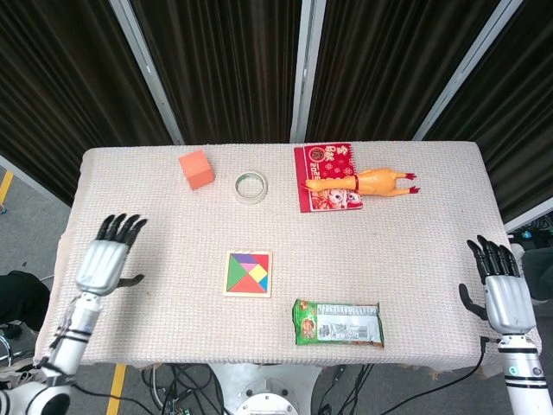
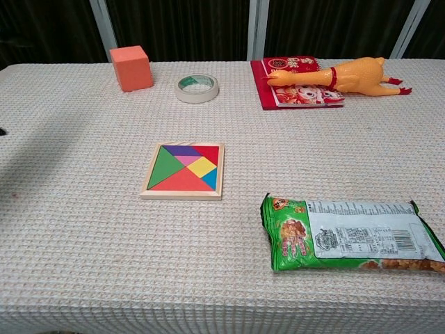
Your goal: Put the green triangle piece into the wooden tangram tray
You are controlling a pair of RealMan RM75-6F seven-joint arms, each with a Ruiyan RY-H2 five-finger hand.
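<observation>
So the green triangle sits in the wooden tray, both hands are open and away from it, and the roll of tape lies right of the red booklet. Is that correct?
Not quite. The roll of tape lies left of the red booklet, between it and the orange cube, as the head view shows. The rest holds: the green triangle sits in the wooden tray, and the left hand and right hand are open, away from it.

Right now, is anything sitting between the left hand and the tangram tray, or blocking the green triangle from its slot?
Nothing visible does. The green triangle already lies inside the wooden tangram tray. The left hand hovers open near the table's left edge, with only bare cloth between it and the tray.
</observation>
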